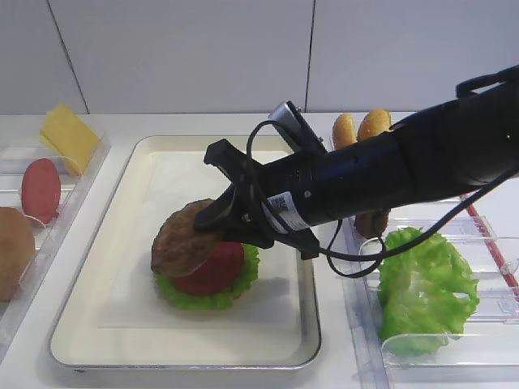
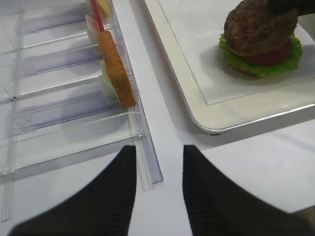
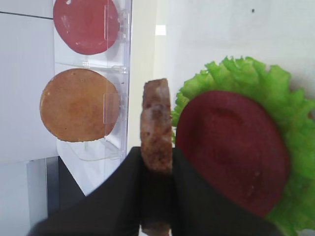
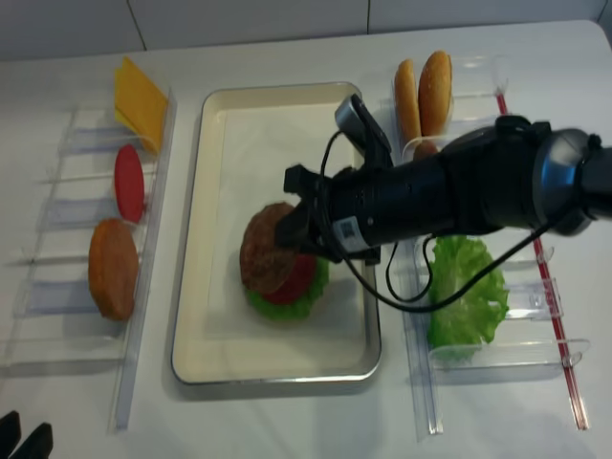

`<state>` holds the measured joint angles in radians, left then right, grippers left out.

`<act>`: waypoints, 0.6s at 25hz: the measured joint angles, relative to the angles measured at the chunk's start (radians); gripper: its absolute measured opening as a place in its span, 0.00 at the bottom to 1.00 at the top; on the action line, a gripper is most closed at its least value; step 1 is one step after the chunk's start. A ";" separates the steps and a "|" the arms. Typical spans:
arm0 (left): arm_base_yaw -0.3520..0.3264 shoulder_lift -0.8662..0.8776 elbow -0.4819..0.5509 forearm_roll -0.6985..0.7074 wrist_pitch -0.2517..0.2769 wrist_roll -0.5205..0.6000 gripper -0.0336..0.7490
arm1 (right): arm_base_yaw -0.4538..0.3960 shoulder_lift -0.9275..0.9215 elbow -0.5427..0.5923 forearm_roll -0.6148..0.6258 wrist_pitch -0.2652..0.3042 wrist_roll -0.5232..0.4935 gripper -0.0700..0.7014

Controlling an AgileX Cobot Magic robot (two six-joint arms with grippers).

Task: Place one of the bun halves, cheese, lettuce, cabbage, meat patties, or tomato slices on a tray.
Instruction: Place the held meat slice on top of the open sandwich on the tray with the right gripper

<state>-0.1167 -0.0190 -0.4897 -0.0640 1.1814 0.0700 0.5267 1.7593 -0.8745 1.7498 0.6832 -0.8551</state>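
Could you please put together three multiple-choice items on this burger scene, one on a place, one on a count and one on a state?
1. Where does the tomato slice on the tray lie?
A. on the lettuce leaf
B. on the bare paper liner
C. on the yellow cheese

2. How many bun halves stand upright in the rack behind the right arm?
A. none
B. two
C. four

3. What is the right gripper doing?
A. hanging open over the tray
B. shut on a bun half
C. shut on the meat patty

Answers:
1 A, the red disc sits on the frilly green leaf.
2 B, two golden halves stand side by side in both high views.
3 C, the right wrist view shows the fingers clamped on the brown disc's edge.
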 joint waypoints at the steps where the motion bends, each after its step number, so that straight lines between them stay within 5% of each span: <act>1: 0.000 0.000 0.000 0.000 0.000 0.000 0.33 | 0.000 0.000 -0.002 0.000 0.000 0.002 0.26; 15: 0.000 0.000 0.000 0.000 0.000 0.000 0.33 | -0.003 0.000 -0.003 -0.034 -0.003 -0.001 0.26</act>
<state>-0.1167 -0.0190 -0.4897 -0.0640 1.1814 0.0700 0.5233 1.7593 -0.8772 1.7157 0.6797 -0.8558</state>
